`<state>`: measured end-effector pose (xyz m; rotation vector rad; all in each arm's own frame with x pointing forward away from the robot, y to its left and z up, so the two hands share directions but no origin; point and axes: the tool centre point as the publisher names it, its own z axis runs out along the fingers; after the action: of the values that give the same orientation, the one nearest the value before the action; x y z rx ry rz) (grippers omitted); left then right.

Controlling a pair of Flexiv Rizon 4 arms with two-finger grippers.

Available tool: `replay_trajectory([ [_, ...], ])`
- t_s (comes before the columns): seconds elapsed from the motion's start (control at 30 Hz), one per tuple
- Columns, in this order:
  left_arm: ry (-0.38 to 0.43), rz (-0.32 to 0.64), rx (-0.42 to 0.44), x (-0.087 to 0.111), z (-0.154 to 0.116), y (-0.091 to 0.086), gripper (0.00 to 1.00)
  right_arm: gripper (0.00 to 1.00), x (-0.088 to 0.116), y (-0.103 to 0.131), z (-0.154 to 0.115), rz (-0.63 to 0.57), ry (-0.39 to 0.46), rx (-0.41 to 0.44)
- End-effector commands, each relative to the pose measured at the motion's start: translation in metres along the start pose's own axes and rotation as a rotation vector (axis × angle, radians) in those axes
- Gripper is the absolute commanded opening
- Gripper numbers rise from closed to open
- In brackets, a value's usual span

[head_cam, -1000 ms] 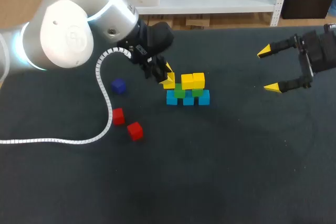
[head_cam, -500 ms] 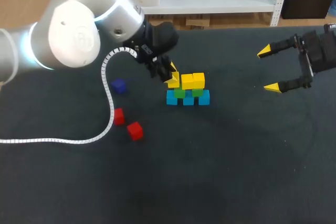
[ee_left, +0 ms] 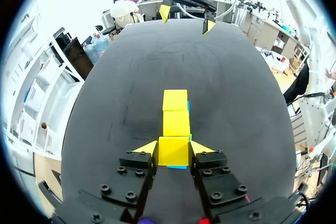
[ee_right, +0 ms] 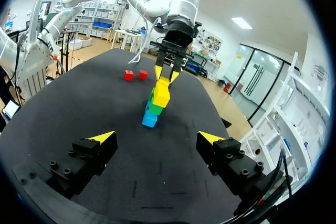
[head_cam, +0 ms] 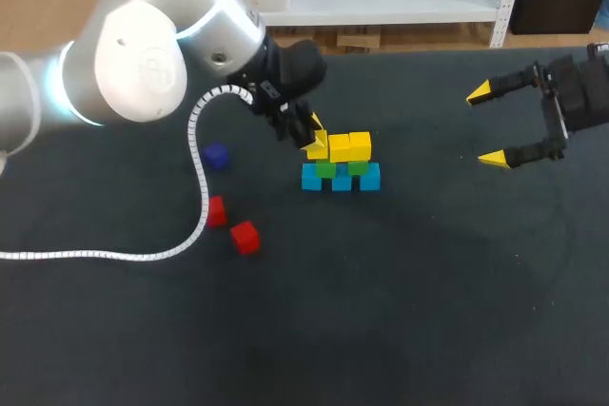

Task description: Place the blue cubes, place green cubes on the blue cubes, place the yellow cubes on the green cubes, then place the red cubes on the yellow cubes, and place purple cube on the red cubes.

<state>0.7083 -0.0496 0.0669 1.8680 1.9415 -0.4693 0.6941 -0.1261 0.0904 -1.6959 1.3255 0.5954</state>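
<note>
Shifting closer to the stack (head_cam: 343, 164), the left tool (ee_left: 174, 148) pinches the third yellow cube (ee_left: 173, 153) over it; release should follow, then red cubes (head_cam: 245, 236).

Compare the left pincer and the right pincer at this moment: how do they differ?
Grip: the left pincer is shut on a yellow cube, while the right pincer is open and empty.
Place: the left pincer is at the end of the stack, lining its cube up with two other yellow cubes; the right pincer hangs well aside, over bare table.
Both have yellow-tipped fingers.
</note>
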Motion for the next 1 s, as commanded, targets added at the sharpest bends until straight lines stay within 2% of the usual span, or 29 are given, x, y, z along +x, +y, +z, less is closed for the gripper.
replay_trajectory([
  [0.03, 0.004, -0.004, 0.003, -0.0002, 0.0024, 0.0012, 0.00, 1.00, -0.0002, -0.0002, 0.0001, 0.001, 0.001, 0.000],
  [0.73, 0.001, -0.013, 0.014, -0.0007, 0.0072, -0.0006, 0.01, 1.00, -0.0002, -0.0002, 0.0001, 0.001, 0.001, 0.000],
  [0.77, 0.001, -0.013, 0.015, -0.0006, 0.0074, -0.0006, 0.12, 1.00, -0.0002, -0.0002, 0.0001, 0.001, 0.001, 0.000],
  [0.83, 0.003, -0.013, 0.016, -0.0005, 0.0076, -0.0007, 0.21, 1.00, -0.0002, -0.0002, 0.0001, 0.001, 0.001, 0.000],
  [0.93, 0.004, -0.016, 0.018, -0.0002, 0.0080, -0.0008, 0.40, 1.00, -0.0002, -0.0002, 0.0001, 0.001, 0.001, 0.000],
  [1.0, 0.005, -0.017, 0.019, -0.0002, 0.0081, -0.0008, 0.47, 1.00, -0.0002, -0.0002, 0.0001, 0.001, 0.001, 0.000],
])
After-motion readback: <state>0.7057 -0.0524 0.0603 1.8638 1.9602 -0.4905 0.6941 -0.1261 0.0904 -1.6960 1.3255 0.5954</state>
